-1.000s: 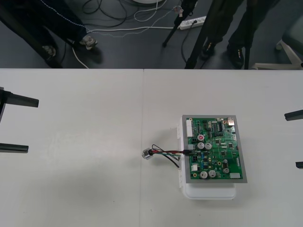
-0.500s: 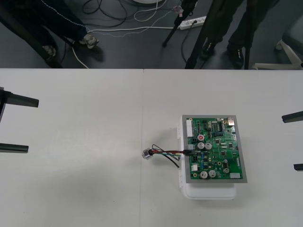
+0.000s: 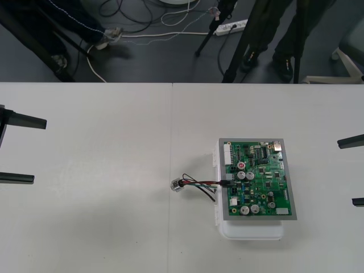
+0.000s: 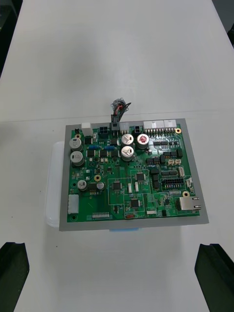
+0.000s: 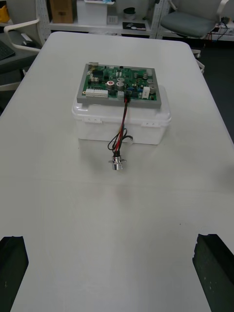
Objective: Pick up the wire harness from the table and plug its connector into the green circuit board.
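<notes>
Plugged into the left edge of the green circuit board (image 3: 259,176) on its white base (image 3: 250,230): small red, black and green wire harness (image 3: 200,184), round metal socket (image 3: 177,185) held up by its wires above the plain light table (image 3: 85,227) beside it. Wide open, empty, at either table side: left gripper (image 3: 17,149), right gripper (image 3: 355,170)

Open table (image 3: 102,170) surrounds the circuit board (image 3: 259,179); only the harness (image 3: 199,183) trails off its left edge.

Both jaws cut at front-view edges; socket (image 4: 118,104) tiny, unclear.
</notes>
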Available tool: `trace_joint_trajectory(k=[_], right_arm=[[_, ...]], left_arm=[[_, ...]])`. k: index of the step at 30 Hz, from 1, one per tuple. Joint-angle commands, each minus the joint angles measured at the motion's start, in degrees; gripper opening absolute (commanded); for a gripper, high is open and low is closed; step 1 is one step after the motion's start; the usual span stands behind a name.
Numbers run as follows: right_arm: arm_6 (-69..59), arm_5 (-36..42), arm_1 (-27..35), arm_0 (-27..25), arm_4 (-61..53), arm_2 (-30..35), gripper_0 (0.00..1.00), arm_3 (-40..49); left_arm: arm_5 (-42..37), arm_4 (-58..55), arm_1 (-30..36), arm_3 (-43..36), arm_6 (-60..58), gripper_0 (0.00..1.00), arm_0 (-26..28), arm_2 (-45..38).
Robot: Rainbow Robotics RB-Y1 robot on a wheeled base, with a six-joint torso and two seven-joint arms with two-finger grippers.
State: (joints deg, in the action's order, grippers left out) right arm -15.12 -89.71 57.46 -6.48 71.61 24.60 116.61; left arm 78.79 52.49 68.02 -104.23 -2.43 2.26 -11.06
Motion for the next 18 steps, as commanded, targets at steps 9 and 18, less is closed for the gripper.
trace_joint_trajectory(k=[9, 18], right_arm=[[0.5, -0.3, 0.2, -0.7, -0.9, -0.7, 1.0, 0.5], [0.5, -0.3, 0.2, -0.7, -0.9, -0.7, 1.0, 0.5]], left_arm=[[1.9, -0.8, 2.1, -1.3, -3.8, 1.0, 1.2, -1.2], [1.9, -0.8, 2.1, -1.3, -3.8, 1.0, 1.2, -1.2]])
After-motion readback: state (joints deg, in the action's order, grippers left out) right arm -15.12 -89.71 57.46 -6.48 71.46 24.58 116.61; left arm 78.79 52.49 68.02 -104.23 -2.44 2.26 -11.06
